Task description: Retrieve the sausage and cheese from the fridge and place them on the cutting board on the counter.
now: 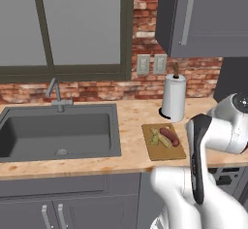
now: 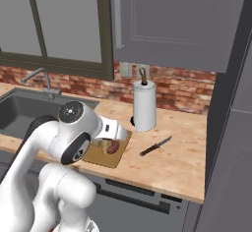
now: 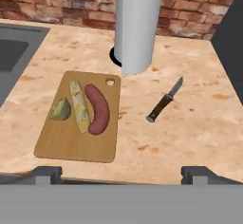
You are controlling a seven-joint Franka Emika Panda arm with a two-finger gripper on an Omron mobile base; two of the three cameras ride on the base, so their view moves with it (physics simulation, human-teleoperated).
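A: Left end of scene?

B: Dark grey rectangular sink [image 1: 58,131], matte, set into the counter [image 1: 131,114], which is light mottled butcher-block wood. Curved grey faucet [image 1: 55,94] behind the basin. Red brick wall [image 1: 106,89] along the back.

A: Moving right?

B: Cutting board [image 3: 78,137]: thin tan wood, rounded corners, small hole near one corner, lying flat on the counter. Holds three items side by side. Leftmost, a small olive-yellow cheese [image 3: 60,109] chunk. Centre, a pale, speckled elongated piece [image 3: 79,105], identity unclear. Rightmost, the sausage [image 3: 98,108], smooth reddish-brown link, rounded ends, touching the pale piece.

A: Past the board?

B: White cylindrical paper towel roll [image 3: 136,23] upright on a dark round base, just behind the board. Further right, a knife [image 3: 164,100] with black handle and grey blade, flat on bare counter.

A: Gripper?

B: Gripper [image 3: 121,174] is above the counter's front edge, jaws spread wide, nothing between them.
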